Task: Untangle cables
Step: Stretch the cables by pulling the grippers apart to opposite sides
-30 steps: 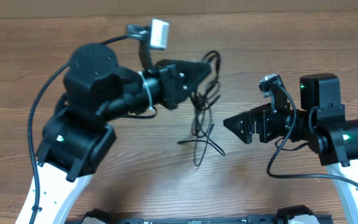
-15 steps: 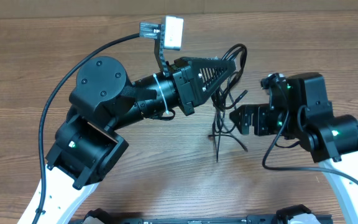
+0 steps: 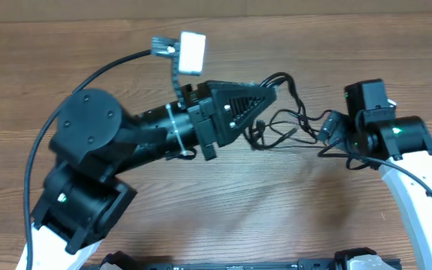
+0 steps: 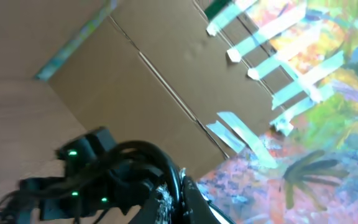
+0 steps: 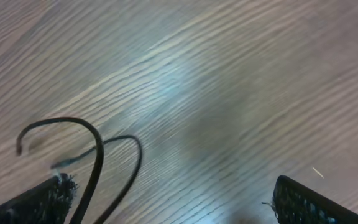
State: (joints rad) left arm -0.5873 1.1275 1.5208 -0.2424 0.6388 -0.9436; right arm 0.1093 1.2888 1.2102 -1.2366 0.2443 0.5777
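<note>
My left gripper (image 3: 267, 91) is clamped narrow on the black cables (image 3: 280, 126). Their loops bulge out just past its tip in the overhead view, and in the left wrist view the same bundle (image 4: 129, 163) is bunched right against the one finger (image 4: 188, 202) I can see at the bottom edge. From that grip the tangle strings across to my right gripper (image 3: 328, 129), so the cables sit between the two arms, above the wooden table (image 3: 201, 210) near its middle right. I cannot tell from above how much of the tangle touches the wood. In the right wrist view the right gripper's fingers (image 5: 39, 200) stand wide apart at the two bottom corners. Two cable strands (image 5: 98, 158) curve up beside the finger on the left of that frame, and nothing is pinched between them. The left wrist camera is tilted up towards a cardboard wall (image 4: 142, 93) with pale tape strips (image 4: 238, 134), and the right arm (image 4: 82, 149) shows green lights behind the cables.
</note>
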